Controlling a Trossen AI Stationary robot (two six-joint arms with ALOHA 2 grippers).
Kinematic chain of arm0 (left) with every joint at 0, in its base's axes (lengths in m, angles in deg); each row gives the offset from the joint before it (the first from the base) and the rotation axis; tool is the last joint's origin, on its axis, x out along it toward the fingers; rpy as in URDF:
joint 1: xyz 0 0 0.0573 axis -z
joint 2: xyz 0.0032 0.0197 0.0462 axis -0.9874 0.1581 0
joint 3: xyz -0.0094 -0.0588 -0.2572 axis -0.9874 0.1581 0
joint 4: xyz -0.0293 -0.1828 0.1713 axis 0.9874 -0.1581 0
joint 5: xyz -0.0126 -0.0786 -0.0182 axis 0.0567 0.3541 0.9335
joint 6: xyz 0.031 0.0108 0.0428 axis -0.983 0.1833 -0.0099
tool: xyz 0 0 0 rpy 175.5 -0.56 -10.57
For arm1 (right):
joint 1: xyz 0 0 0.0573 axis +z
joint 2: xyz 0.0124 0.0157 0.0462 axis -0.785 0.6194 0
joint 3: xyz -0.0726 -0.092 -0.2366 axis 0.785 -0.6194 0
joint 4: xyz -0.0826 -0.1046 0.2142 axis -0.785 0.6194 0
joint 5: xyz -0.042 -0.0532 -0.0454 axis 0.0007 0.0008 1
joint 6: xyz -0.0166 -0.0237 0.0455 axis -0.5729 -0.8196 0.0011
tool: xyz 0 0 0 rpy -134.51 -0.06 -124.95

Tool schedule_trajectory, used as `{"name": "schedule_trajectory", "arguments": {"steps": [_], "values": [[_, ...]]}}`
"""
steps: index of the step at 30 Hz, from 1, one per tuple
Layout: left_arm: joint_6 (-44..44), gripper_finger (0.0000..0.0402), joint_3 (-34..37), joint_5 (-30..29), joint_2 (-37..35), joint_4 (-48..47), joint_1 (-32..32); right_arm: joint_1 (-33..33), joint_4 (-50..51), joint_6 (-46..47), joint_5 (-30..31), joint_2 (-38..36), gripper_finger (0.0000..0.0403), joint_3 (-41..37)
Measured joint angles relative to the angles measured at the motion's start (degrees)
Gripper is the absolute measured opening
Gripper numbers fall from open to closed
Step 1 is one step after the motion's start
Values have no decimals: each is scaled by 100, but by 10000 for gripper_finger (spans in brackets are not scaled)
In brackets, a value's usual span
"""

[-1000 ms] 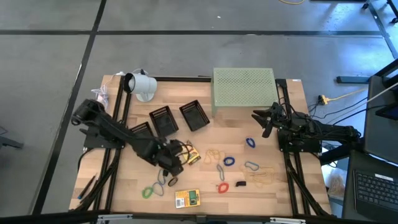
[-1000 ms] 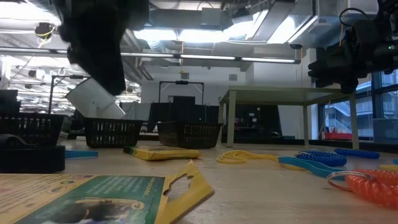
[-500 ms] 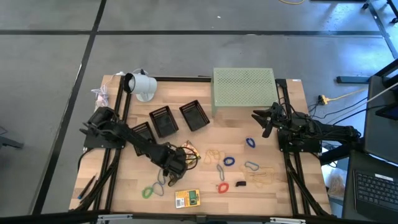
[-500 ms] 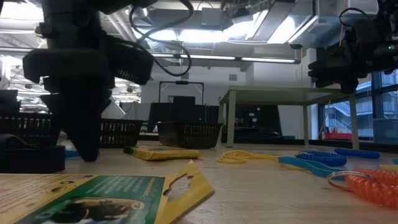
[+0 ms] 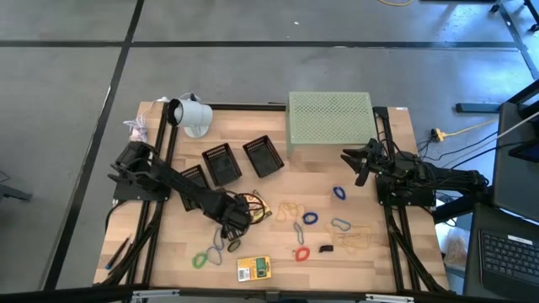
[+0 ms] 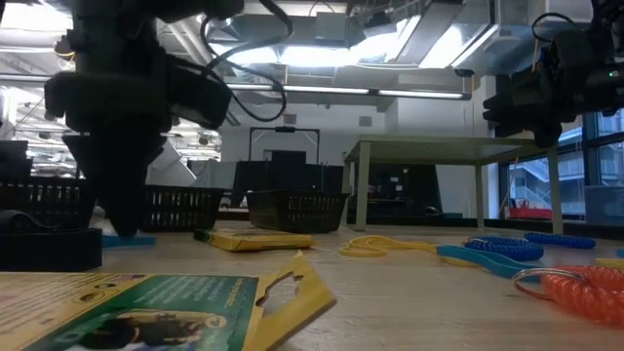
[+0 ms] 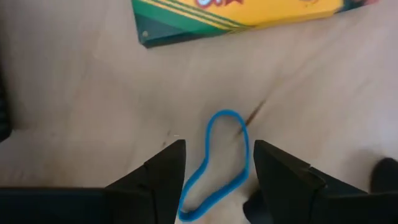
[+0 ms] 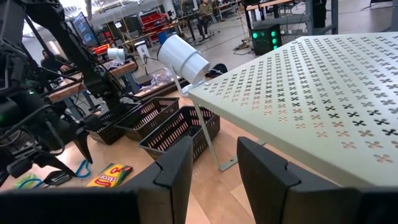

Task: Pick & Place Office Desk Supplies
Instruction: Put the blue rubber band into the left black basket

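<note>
left gripper (image 5: 232, 220): reaching low toward 4 o'clock, jaws spread apart
right gripper (image 5: 354, 164): raised, idle, jaws part-open

- Grey concrete floor (image 5: 253, 67) surrounds the light wooden table top (image 5: 278, 252), crossed by dark straight lines.
- Long ceiling light strips (image 6: 390, 93) glow beneath exposed ducts and beams.
- A pale metal-legged table (image 6: 429, 151) stands beyond.
- Large windows (image 6: 595, 175) show at one side.
- Red shelving (image 8: 152, 22) stands far back.

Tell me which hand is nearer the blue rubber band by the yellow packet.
Left. The left hand sits right over the blue rubber band, fingers either side. The right hand hangs far across the table by the green stand.
</note>
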Motion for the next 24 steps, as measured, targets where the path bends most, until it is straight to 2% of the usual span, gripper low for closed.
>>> {"name": "schedule_trajectory", "arguments": {"steps": [15,19,24], "values": [[-103,178,-21,-66,252,33,-5,0,0,14,0,0,131,0],[-92,138,-15,83,238,81,-56,0,-1,14,0,0,131,0],[-36,57,-15,138,240,75,-70,0,-1,14,0,0,131,0]]}}
